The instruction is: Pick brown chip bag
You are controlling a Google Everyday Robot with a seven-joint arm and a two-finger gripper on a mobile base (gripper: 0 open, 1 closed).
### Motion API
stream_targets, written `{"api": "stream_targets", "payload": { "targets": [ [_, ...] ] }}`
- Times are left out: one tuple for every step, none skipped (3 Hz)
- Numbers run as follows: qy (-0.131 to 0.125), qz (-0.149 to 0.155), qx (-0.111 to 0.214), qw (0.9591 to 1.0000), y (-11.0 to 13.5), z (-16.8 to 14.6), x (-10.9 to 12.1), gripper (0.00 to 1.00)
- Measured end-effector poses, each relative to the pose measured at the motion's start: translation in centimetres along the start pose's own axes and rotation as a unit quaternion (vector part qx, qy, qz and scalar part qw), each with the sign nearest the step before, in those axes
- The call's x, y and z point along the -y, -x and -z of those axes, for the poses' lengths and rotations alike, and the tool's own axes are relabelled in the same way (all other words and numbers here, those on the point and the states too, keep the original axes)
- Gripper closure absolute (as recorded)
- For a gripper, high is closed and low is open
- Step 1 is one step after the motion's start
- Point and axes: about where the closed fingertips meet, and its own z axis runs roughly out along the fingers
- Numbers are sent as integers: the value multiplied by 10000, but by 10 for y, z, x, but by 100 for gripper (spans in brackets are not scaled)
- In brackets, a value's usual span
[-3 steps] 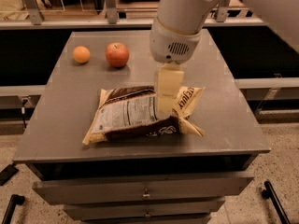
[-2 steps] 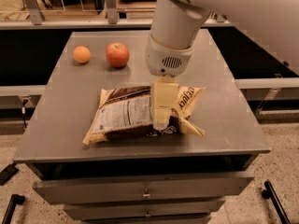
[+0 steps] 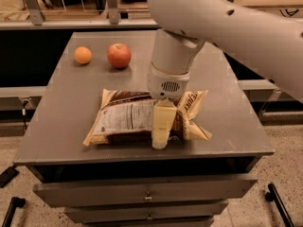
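The brown chip bag (image 3: pixel 127 117) lies flat on the grey table (image 3: pixel 61 126) near its front edge, label panel up, cream-tan ends at left and right. My gripper (image 3: pixel 161 138) hangs from the white arm (image 3: pixel 171 65) straight down over the right half of the bag. One cream finger (image 3: pixel 162 123) shows in front of the bag, its tip at the bag's front edge. The other finger is hidden behind it.
A red apple (image 3: pixel 119 55) and an orange (image 3: pixel 83 55) sit at the table's back left. Drawers (image 3: pixel 147 196) run below the table front. A counter with metal legs (image 3: pixel 111 4) stands behind the table.
The gripper has come lower over the bag. The bag, apple and orange have not moved.
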Motion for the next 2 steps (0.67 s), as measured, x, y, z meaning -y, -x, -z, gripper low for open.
{"api": "stream_targets", "payload": {
  "targets": [
    [-54,14,18,10000,2,1,1,43],
    [-80,18,31,10000,3,1,2,65]
  ]
}}
